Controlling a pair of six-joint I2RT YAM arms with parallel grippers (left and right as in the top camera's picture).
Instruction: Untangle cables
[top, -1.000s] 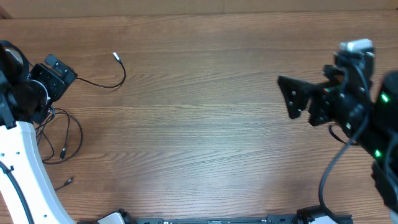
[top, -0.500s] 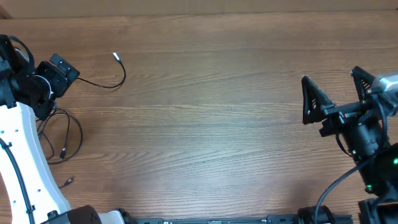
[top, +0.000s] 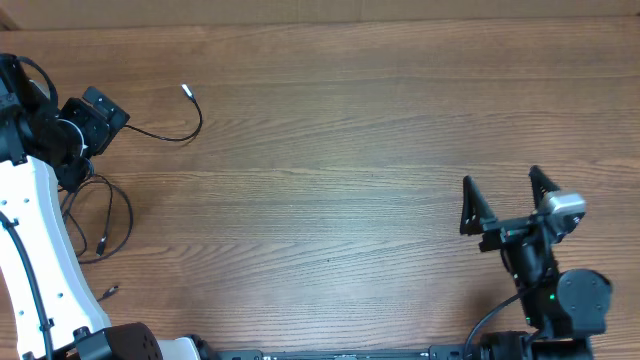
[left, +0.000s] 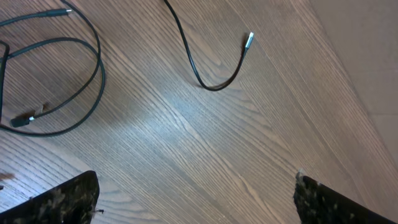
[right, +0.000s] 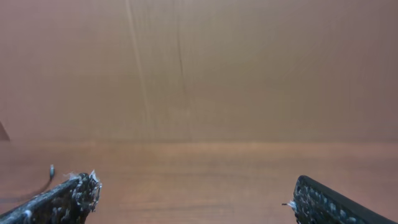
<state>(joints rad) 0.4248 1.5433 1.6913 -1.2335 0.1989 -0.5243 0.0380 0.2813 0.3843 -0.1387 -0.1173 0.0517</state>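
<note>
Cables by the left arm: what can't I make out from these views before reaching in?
- Overhead: the left arm covers part of the cable loops, so any knot there is hidden.
- Overhead: the small plug beside the arm is too small to trace to a cord.
- Left wrist: the loops run off the left edge.
- Right wrist: blurred; the dark cord end at lower left cannot be identified.

Bright, even light overhead — pale glare on the table, right-wrist view hazy.
</note>
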